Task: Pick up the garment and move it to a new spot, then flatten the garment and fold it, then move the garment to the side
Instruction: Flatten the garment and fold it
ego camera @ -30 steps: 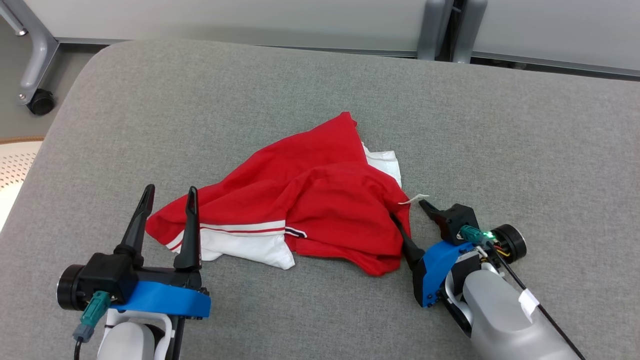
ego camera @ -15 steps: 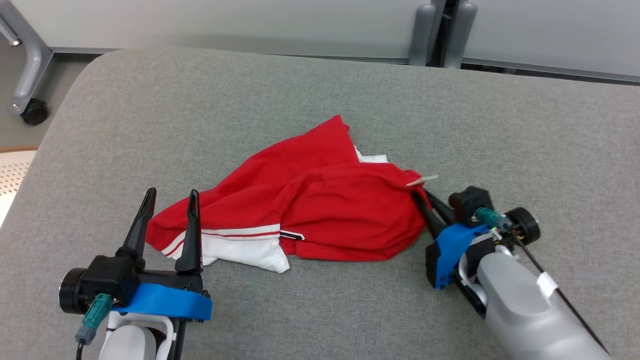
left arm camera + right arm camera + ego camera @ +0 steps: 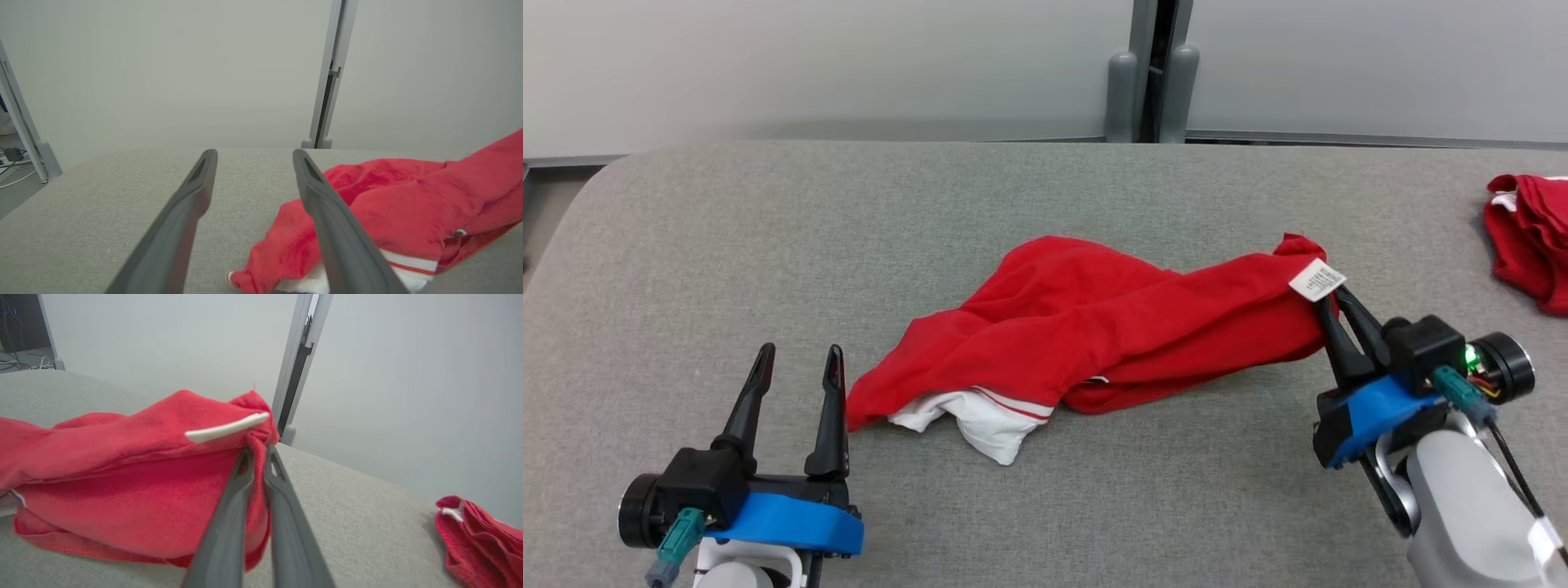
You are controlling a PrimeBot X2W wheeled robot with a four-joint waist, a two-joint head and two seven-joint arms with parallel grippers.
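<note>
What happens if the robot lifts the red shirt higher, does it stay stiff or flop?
Probably flops: the red cloth garment with white trim sags between the shut right tool and the grey fabric table. It seems light, since one pinched corner holds that end up.

We look down from the head onto the table [image 3: 768, 212]; both wrist cameras sit low, close, sharing the garment [image 3: 1111, 327].

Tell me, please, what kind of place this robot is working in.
Probably a robotics lab or test room: a grey fabric-covered table, plain pale partition panels and a grey post behind it, and a red garment with a second red bundle lying on it.
</note>
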